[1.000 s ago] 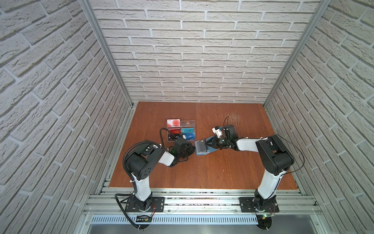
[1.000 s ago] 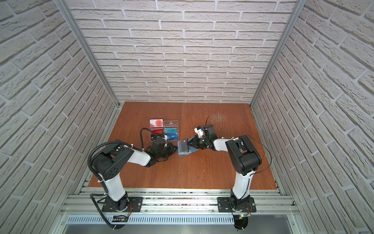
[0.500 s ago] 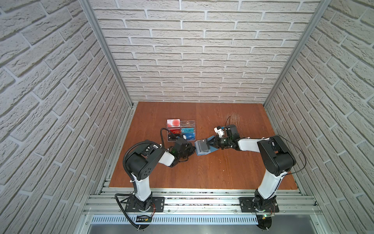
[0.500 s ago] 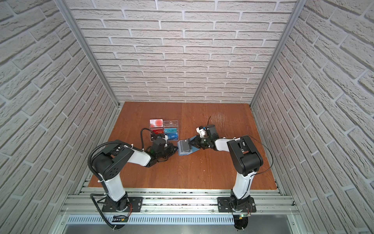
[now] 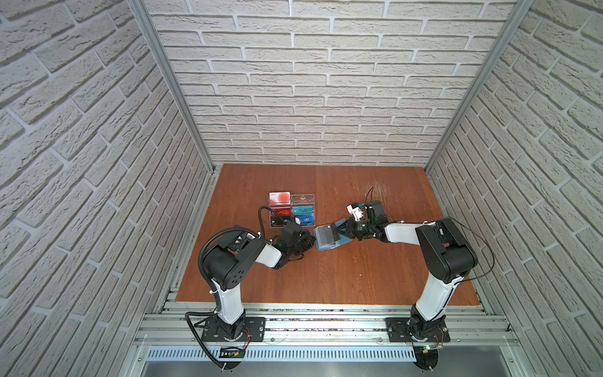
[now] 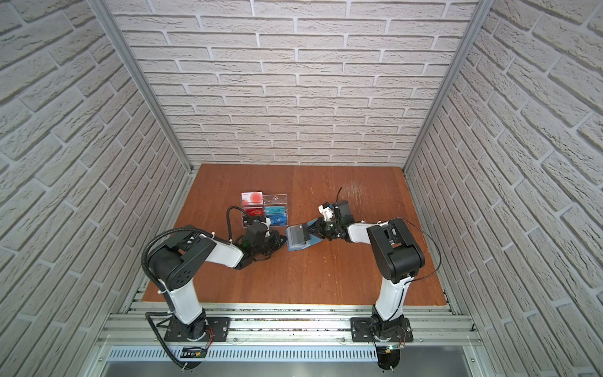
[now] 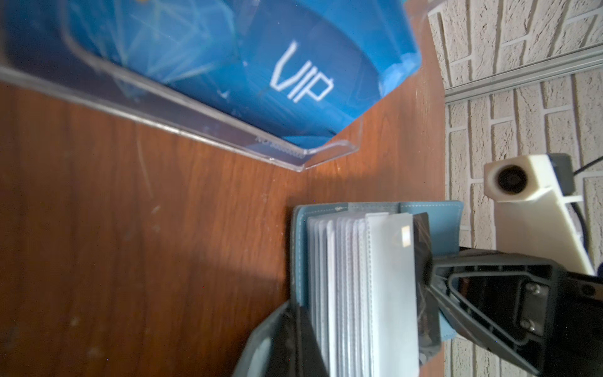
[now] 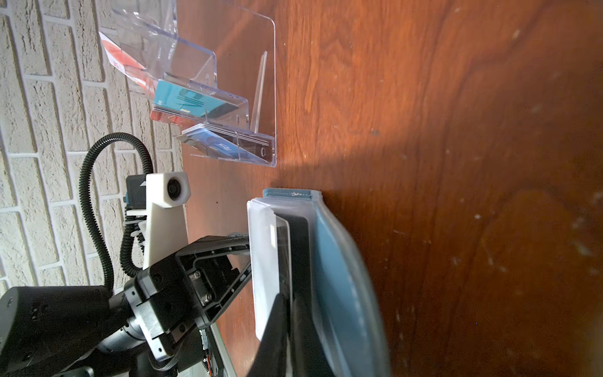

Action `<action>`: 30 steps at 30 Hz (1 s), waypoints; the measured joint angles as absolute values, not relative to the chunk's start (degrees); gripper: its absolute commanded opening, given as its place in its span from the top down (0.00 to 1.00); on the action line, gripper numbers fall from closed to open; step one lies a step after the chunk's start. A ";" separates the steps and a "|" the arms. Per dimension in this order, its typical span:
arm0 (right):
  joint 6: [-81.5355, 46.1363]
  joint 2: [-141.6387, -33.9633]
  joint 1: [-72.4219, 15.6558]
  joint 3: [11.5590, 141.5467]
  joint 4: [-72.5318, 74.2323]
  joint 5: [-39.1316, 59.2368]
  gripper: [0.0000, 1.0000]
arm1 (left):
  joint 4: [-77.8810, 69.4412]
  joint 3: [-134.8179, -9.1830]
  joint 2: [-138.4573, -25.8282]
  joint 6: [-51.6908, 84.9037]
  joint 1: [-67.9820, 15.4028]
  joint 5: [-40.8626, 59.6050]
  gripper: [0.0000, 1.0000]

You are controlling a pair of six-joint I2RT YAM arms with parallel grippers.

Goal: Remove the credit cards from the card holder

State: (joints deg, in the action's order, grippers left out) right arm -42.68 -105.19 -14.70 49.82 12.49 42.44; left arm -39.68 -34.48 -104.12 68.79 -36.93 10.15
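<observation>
Lying open just beside clear rack (image 5: 292,209): card holder (image 5: 328,241). Left gripper (image 5: 311,241) clamped onto its cover edge; right gripper (image 5: 341,232) pinched tight on dark card (image 7: 422,277) among its sleeves.

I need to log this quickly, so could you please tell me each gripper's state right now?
Left gripper: closed on the card holder.
Right gripper: closed on a dark card.

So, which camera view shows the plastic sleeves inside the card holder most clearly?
The left wrist view: the sleeves of the card holder fan out edge-on, each one separate. The right wrist view shows mostly the outermost sleeve and the blue cover. In both top views the card holder is small, its sleeves a grey patch.
</observation>
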 measured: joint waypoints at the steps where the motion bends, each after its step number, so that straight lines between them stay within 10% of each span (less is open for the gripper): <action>1: -42.68 -105.16 -14.66 49.80 12.58 42.44 0.93 | -39.68 -34.48 -104.12 68.79 -36.93 10.15 1.00; 30: -39.42 -98.78 -12.99 48.07 8.29 36.27 0.94 | -33.76 -34.39 -100.92 66.87 -36.91 9.69 0.89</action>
